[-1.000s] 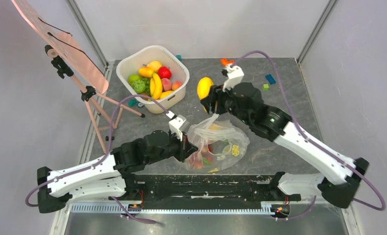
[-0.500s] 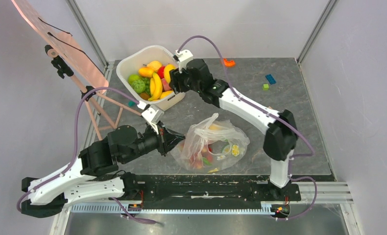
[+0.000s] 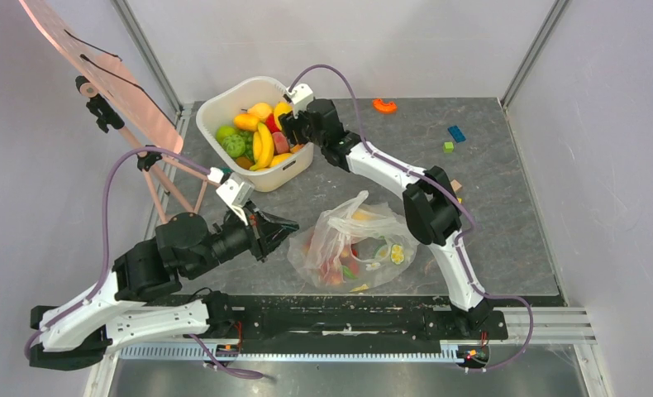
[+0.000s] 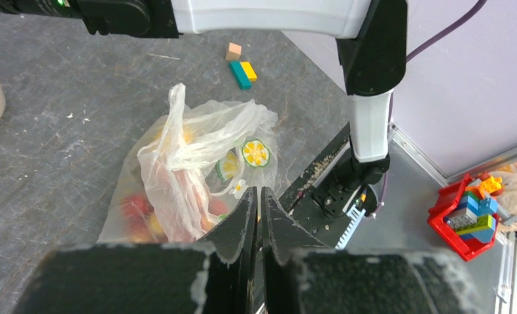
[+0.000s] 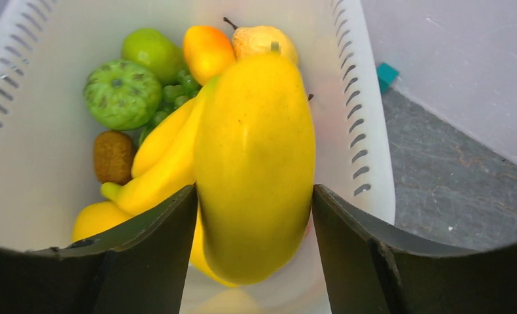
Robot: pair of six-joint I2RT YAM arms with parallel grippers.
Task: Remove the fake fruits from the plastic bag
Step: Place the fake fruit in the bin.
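One large, glossy yellow plastic fruit [image 5: 256, 163] is being released by the right end effector [image 5: 254, 196], whose fingers are opening at both its sides. It is above the white slotted plastic tub [image 5: 367, 98] at the far left of the bench [image 3: 488, 182]. Below it, much of the tub is filled by a yellow banana bunch [image 5: 158, 163], green fruits and an orange one.

The step in hand is judged to be the drop-off. The fruit should be released close to the pile, so that it is not bounced over the rim. A spot over the tub's middle is preferred to one by its wall, and the fingers should be spread fully before the arm is lifted away.

The thin, clear, crinkly plastic bag [image 3: 356, 240] lies on the bench near the arm bases, well apart from the tub. Several small red and yellow fake fruits [image 3: 336, 269] are seen through its film. The left end effector [image 4: 259, 196] is closed on nothing and is poised high above the bag's left edge. A loop handle could be pinned by it to steady the bag for the next pick.
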